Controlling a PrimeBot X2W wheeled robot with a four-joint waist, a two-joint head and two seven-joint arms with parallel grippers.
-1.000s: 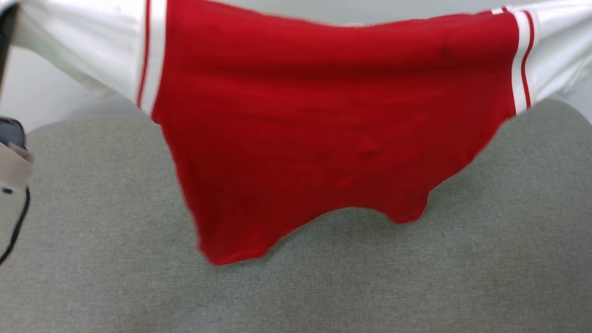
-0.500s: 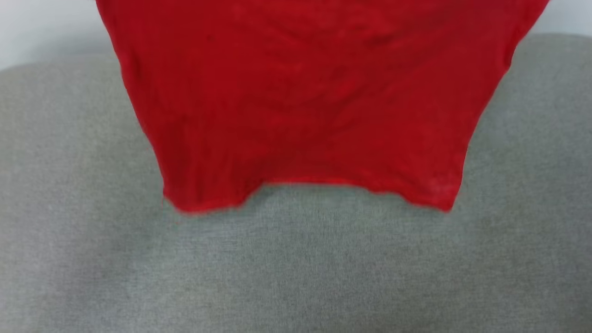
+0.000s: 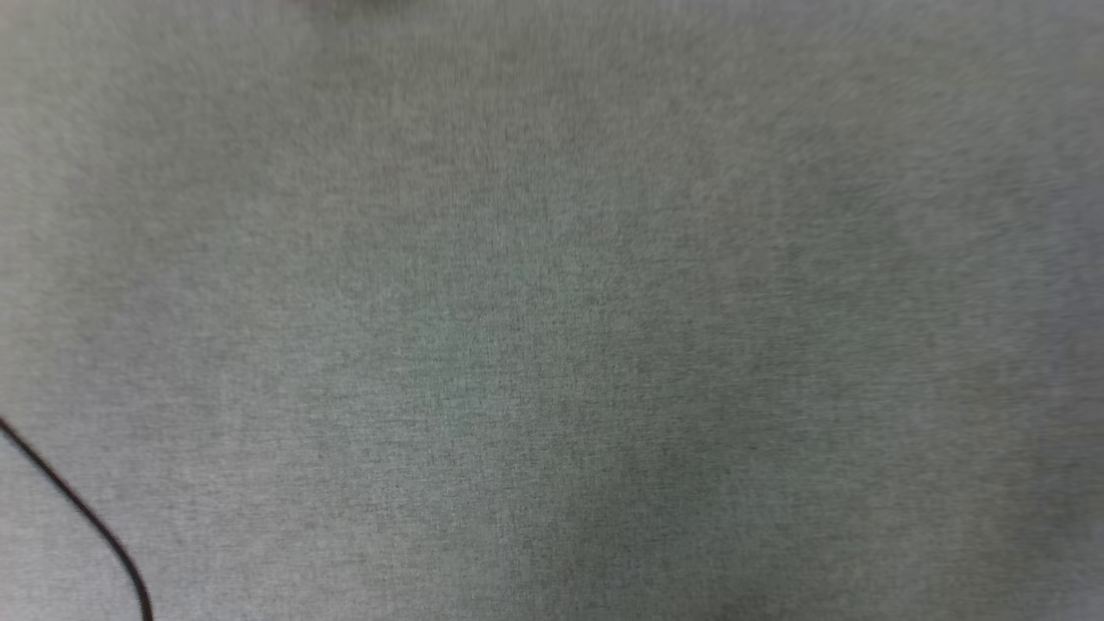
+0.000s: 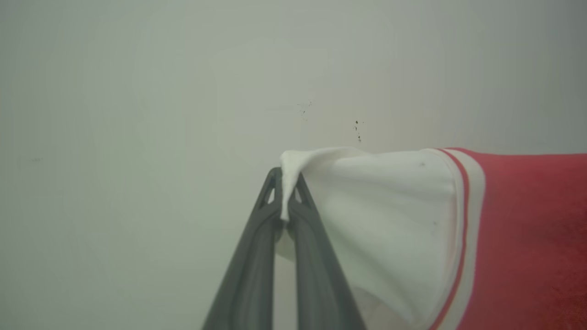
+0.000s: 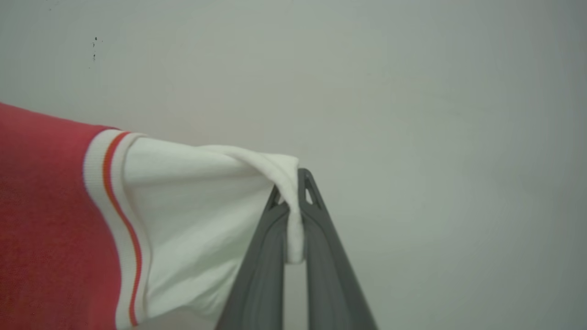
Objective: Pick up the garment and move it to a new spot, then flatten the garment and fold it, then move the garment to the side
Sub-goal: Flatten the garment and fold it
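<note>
Two pinched-tight grippers hold the garment (image 4: 527,229) up before a pale wall (image 4: 137,91), the left gripper (image 4: 287,178) nipping one white sleeve tip, the right gripper (image 5: 291,183) the other.

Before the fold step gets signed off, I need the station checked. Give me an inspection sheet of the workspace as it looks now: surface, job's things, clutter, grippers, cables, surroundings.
Surface: grey woven fabric surface, smooth, slightly blurred.
Job's things: garment, red with white sleeves and striped trim, held up in the air by both sleeve tips.
Clutter: nothing seen.
Grippers: left gripper shut on one white sleeve tip; right gripper shut on the other.
Cables: one thin black cable crossing the head view's lower left corner.
Surroundings: pale plain wall with a few small dark specks.
</note>
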